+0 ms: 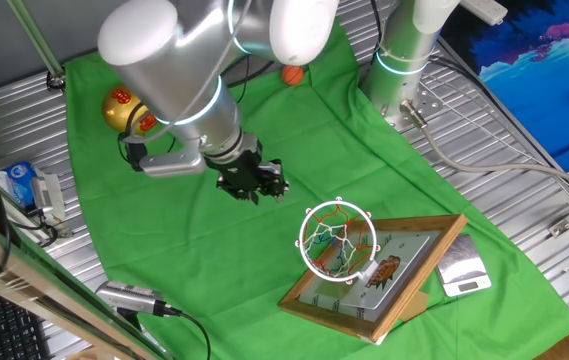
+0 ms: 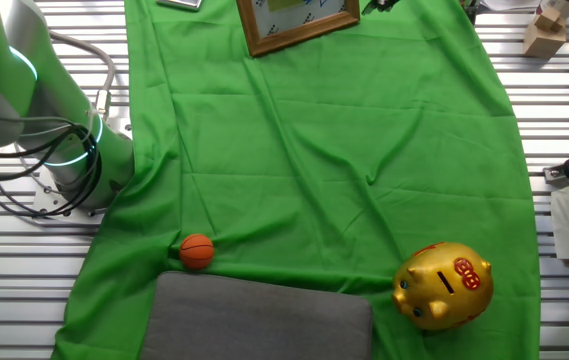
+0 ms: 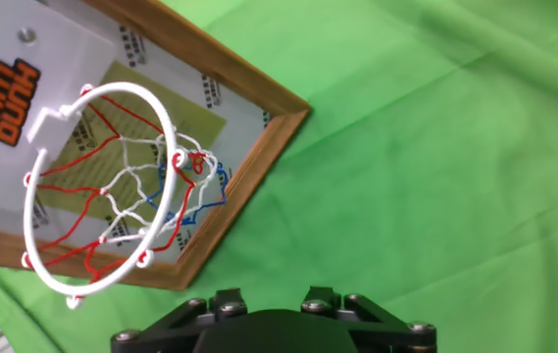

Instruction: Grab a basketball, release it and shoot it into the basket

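Observation:
The basketball (image 1: 294, 74) is a tiny orange ball lying on the green cloth at the far edge, near the arm's base; it also shows in the other fixed view (image 2: 197, 251). The basket (image 1: 339, 240) is a white-and-red ring with a net on a wood-framed backboard (image 1: 394, 275), lying on the cloth at the front right. In the hand view the net (image 3: 141, 196) is at the left. My gripper (image 1: 264, 183) hangs over the middle of the cloth, left of the hoop and far from the ball. It is empty, and in the hand view (image 3: 274, 294) its jaws stand apart.
A gold piggy bank (image 1: 124, 110) stands on the cloth's far left corner, also in the other fixed view (image 2: 444, 285). A grey pad (image 2: 264, 320) lies beside the ball. A small scale (image 1: 464, 272) sits right of the backboard. A carton (image 1: 19, 185) lies off the cloth at the left.

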`<state>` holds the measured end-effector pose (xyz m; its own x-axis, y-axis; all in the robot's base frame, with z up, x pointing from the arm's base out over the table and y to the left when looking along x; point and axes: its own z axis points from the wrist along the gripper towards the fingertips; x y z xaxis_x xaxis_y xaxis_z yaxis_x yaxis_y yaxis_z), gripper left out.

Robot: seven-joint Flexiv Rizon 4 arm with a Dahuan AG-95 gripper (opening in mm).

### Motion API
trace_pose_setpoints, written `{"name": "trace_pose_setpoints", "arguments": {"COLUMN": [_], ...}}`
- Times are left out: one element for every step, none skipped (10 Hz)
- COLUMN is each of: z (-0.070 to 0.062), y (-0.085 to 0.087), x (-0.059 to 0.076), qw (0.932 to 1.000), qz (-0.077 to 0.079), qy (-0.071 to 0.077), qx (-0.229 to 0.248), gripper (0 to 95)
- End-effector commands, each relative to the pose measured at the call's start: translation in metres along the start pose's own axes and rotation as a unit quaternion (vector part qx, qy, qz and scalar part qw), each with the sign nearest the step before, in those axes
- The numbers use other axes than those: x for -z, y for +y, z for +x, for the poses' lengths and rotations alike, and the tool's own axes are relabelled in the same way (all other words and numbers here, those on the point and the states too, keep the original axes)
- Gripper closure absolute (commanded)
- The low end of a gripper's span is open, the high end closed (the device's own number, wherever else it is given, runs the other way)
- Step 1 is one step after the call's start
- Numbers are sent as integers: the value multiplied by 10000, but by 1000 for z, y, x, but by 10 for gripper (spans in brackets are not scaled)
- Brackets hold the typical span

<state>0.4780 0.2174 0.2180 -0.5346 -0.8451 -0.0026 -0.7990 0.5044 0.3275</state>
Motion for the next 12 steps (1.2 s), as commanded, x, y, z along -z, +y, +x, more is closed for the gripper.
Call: {"name": "trace_pose_setpoints", "arguments": {"z": [0, 0, 0, 0, 0, 0, 0, 0, 0, 0, 0, 0], "y": [0, 0, 0, 0, 0, 0, 0, 0, 0, 0, 0, 0], "x": [0, 0, 0, 0, 0, 0, 0, 0, 0, 0, 0, 0], "qw": [9983, 9975, 9970, 9959, 9955, 9951, 9937, 9931, 9927, 9926, 9924, 9923], "qz": [33, 54, 166, 212, 207, 209, 224, 241, 265, 300, 331, 359], "qy": [28, 58, 222, 244, 231, 229, 233, 226, 211, 170, 124, 99], "qx": [-574, -708, -728, -849, -899, -938, -1070, -1121, -1154, -1168, -1182, -1183], "gripper": [950, 950, 950, 950, 950, 950, 950, 950, 950, 950, 950, 950]}}
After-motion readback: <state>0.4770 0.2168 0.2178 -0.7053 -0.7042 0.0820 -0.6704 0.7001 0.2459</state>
